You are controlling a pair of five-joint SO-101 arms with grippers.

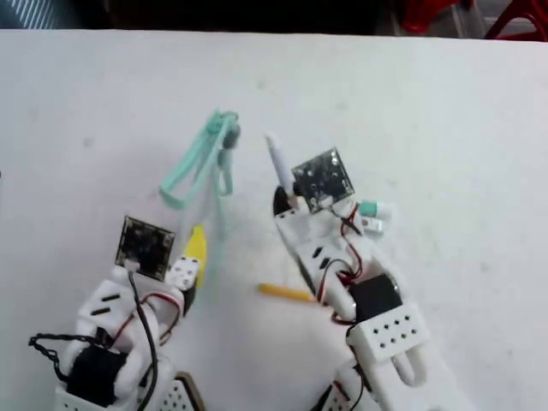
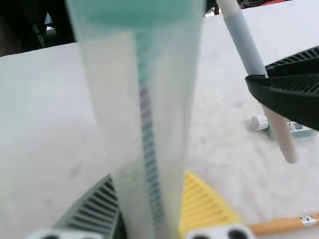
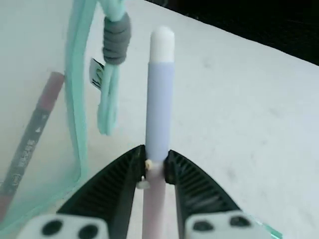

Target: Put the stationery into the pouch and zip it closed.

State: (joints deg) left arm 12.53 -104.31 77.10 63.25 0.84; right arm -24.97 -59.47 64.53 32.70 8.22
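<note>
Over on the left, the left claw [image 1: 192,257] is clamped tight on the near end of the pouch [image 1: 195,175], yellow and black fingers pinching the clear plastic. The pouch's teal-edged end points away across the surface [image 1: 428,103]. There's a reddish-brown pen [image 3: 30,144] inside it already!

Moving right, the right claw [image 1: 284,195] is closed round a pale blue pen [image 1: 276,158], white end aimed far, just beside the pouch's strap [image 1: 224,167] but apart from it. So this is the loading step. I'd say that pen must swing left and line up with the teal mouth before the claw lets go.

Nearer, a yellow pencil [image 1: 287,292] lies loose between the arms. Further right, a small teal-capped item [image 1: 375,209] sits by the right arm. Zipping looks a way off.
</note>
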